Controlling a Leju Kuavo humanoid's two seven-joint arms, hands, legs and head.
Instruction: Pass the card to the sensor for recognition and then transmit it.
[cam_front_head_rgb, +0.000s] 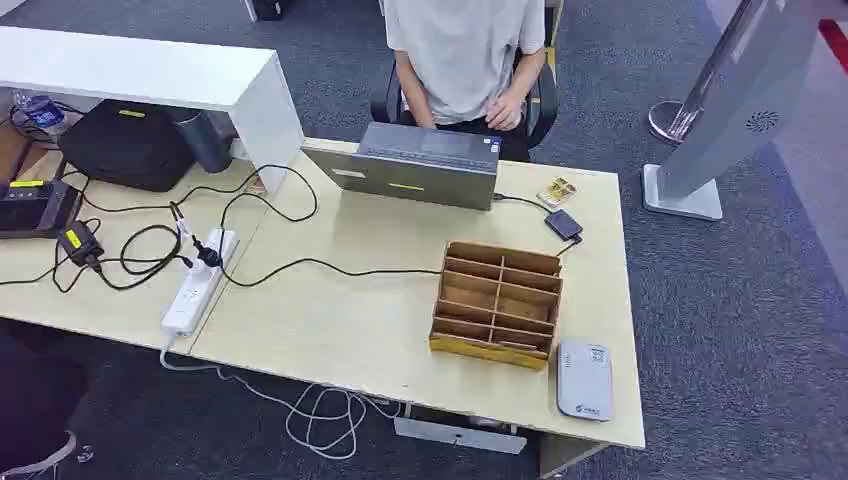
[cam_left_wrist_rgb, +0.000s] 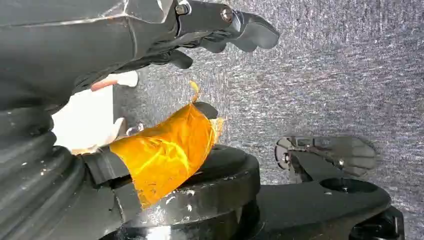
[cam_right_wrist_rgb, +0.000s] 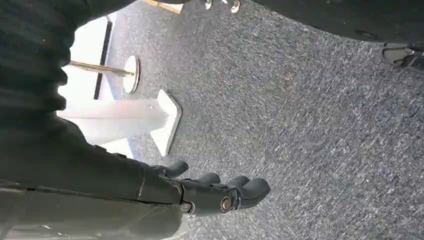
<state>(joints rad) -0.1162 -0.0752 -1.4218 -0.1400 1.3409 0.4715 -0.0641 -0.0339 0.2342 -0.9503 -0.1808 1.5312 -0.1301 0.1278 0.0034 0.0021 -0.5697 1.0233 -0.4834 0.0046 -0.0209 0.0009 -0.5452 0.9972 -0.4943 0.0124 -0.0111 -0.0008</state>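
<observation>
**Both hands low over the carpet**

The left hand (cam_left_wrist_rgb: 220, 30) hangs with fingers loosely apart, holding nothing; the right hand (cam_right_wrist_rgb: 215, 192) likewise. On the table (cam_front_head_rgb: 330, 330), the grey sensor (cam_front_head_rgb: 584, 379) lies just beside the wooden card rack (cam_front_head_rgb: 497, 303). The card itself lies just right of the laptop.

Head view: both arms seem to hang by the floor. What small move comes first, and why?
Probably raise the right arm toward the wooden organizer. The right hand hangs open over the carpet, holding nothing, and the left hand likewise. The grey sensor lies just right of the organizer, so the right side looks nearer. I can make out a card just right of the laptop.
</observation>
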